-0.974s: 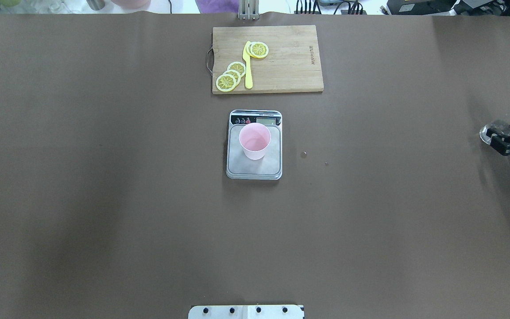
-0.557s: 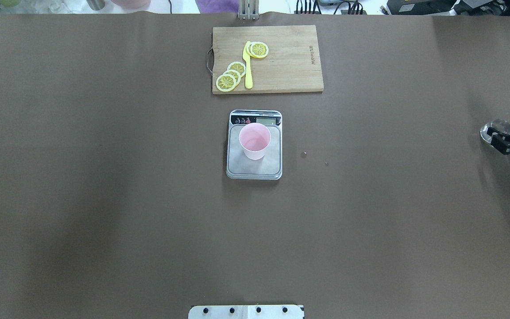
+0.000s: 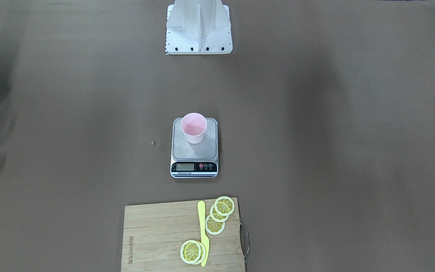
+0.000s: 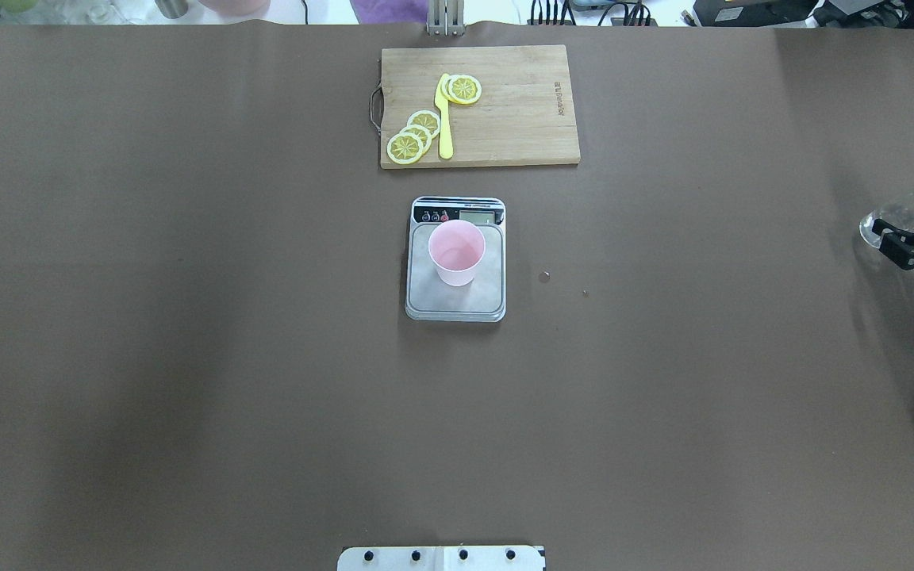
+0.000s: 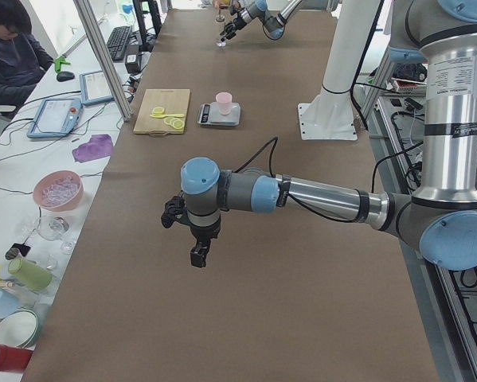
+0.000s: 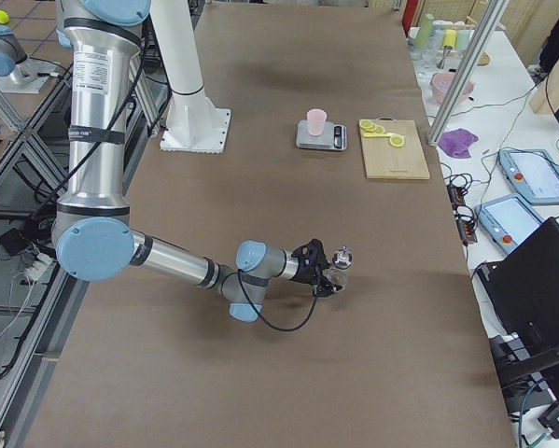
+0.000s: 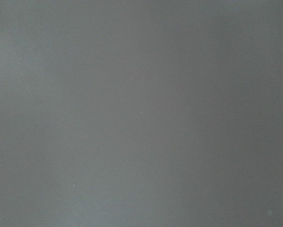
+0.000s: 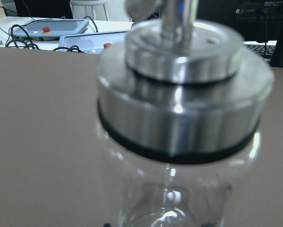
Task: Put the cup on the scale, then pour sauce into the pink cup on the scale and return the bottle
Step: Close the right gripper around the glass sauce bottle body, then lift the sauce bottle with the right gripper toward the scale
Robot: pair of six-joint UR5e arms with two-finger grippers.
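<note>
The bottle [image 4: 901,216] is way over at the right edge of the overhead view, far from the cup [image 4: 456,252]. The right gripper [image 4: 913,239] is around its lower glass part, and the jaws look closed on it, one each side. In the right wrist cam the shiny metal top [image 8: 179,118] fills the upper half of the frame. It's glass, so hard and smooth, prob. slippery, and it'd break if dropped. I'd guess it's not heavy: it's small, and the sauce inside is clear, so I can't really see it. Best spot to hold is the round glass body, under the metal top. The cup stands upright on the scale [image 4: 425,295] mid-frame, near the middle of its platform. It looks light and easy to knock over. The left gripper [image 5: 189,237] hangs over the table [image 5: 286,318], center-left in the left side view; can't tell if its jaws are open or closed. Count: 1 bottle, 1 cup, 1 scale, 1 wood board [image 4: 520,119] at top center w/ 1 yellow knife [image 4: 444,127] and approx. 5 lemon slices [image 4: 405,148].
</note>
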